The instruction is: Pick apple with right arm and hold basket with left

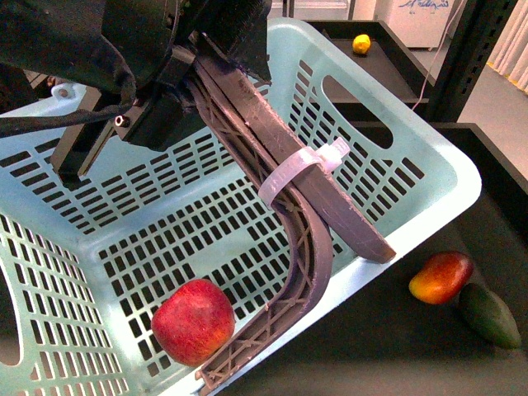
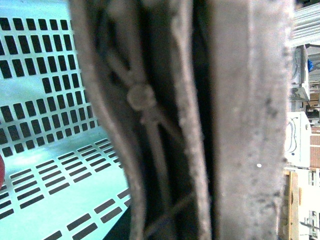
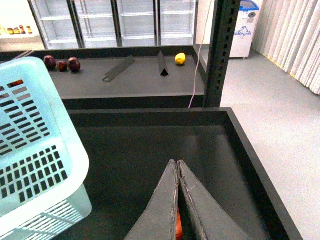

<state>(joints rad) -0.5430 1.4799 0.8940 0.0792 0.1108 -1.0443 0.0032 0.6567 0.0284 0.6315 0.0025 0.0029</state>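
Observation:
The pale mint-green basket (image 1: 445,177) hangs tilted in the front view, held at its rim by my left gripper's brown ribbed fingers, one of which has a white zip tie (image 1: 301,169) around it. My left gripper (image 1: 191,64) is closed on the basket's rim; in the left wrist view its fingers (image 2: 165,125) fill the middle of the picture. The red apple (image 1: 192,322) lies inside the basket on its slotted floor, beside the lower end of the left gripper's finger. My right gripper (image 3: 178,162) is shut, empty, over the dark tray to the right of the basket (image 3: 30,125).
A red-yellow mango (image 1: 441,276) and a green fruit (image 1: 489,313) lie on the dark tray right of the basket. A yellow fruit (image 3: 180,58) and small dark red fruits (image 3: 61,64) sit on the far shelf. A black post (image 3: 222,50) stands at the tray's far corner.

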